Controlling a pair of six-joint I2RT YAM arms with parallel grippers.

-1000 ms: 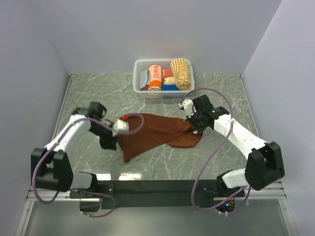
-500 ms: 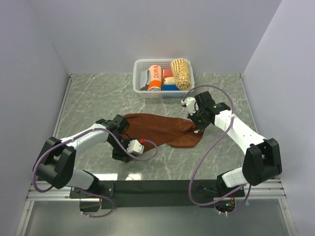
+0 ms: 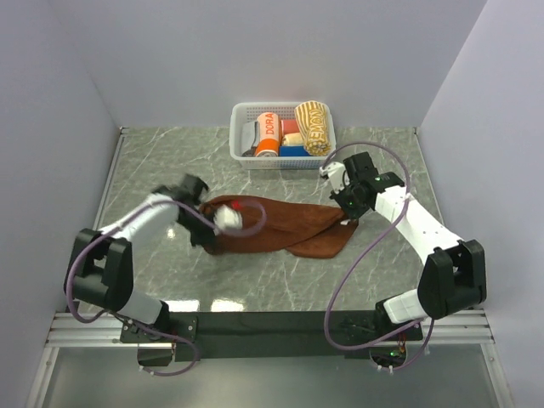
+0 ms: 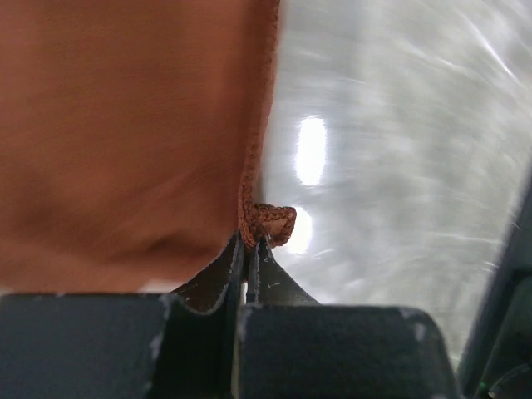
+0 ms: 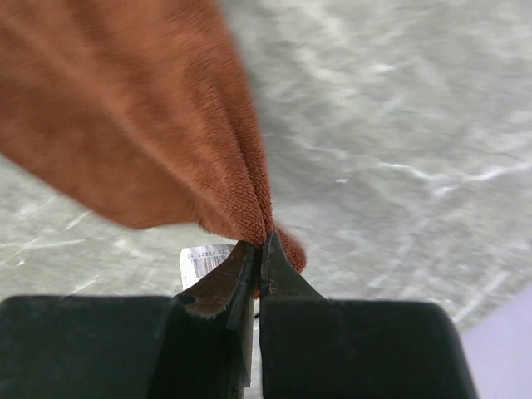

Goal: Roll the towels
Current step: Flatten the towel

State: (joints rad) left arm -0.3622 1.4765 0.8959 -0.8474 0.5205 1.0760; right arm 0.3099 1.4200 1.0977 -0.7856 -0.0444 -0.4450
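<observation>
The rust-brown towel lies crumpled across the middle of the marble table, stretched between my two grippers. My left gripper is shut on its front-left corner; in the left wrist view the left gripper pinches the stitched hem, and the towel fills the left half. My right gripper is shut on the towel's right corner. In the right wrist view the right gripper bites the terry fold of the towel, beside a white label. The cream-yellow towel sits rolled in the basket.
A white plastic basket stands at the back centre, holding an orange "DORA" roll and small red and blue rolls. Grey walls close the table on the left, back and right. A black rail runs along the near edge.
My left gripper shut on the towel's front-left corner. The towel's front-left corner has drawn in. The right gripper shifted slightly back, still holding.
</observation>
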